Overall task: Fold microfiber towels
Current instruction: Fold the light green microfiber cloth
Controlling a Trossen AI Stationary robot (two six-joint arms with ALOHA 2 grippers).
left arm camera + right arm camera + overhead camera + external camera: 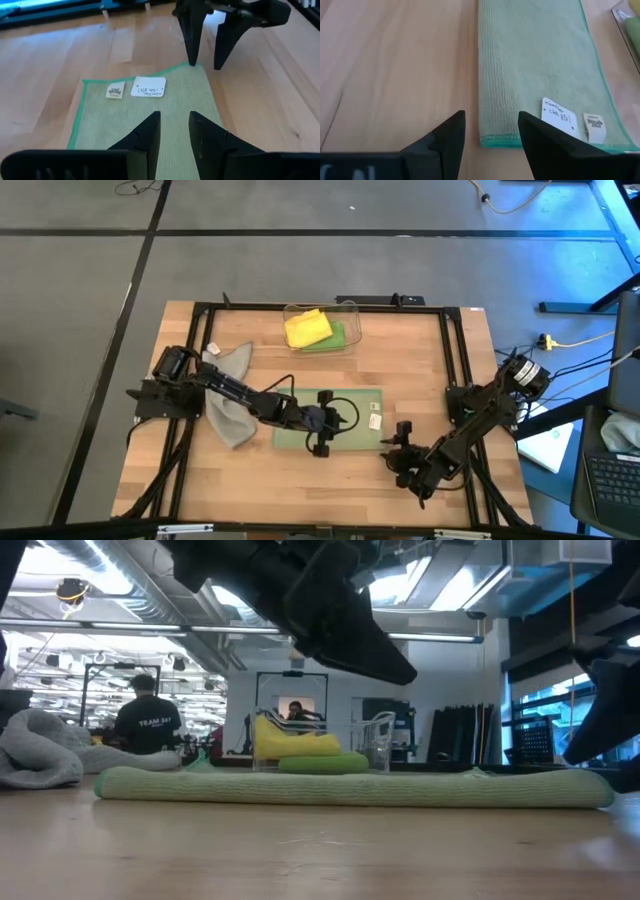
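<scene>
Sage towel (345, 420) folded flat at frame centre — left gripper (322, 442) above it, jaws narrowly parted, empty; right gripper (398, 448) lower right, jaws apart, empty.

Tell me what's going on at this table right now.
A two-armed robot is folding microfiber towels. The pale sage green towel lies flat, already folded, mid-table. The left end effector hovers over it, fingers apart, holding nothing. The right end effector sits open at the towel's tagged end. The grey towel lies crumpled under the left arm. The yellow towel and bright green towel sit in the clear bin.
</scene>
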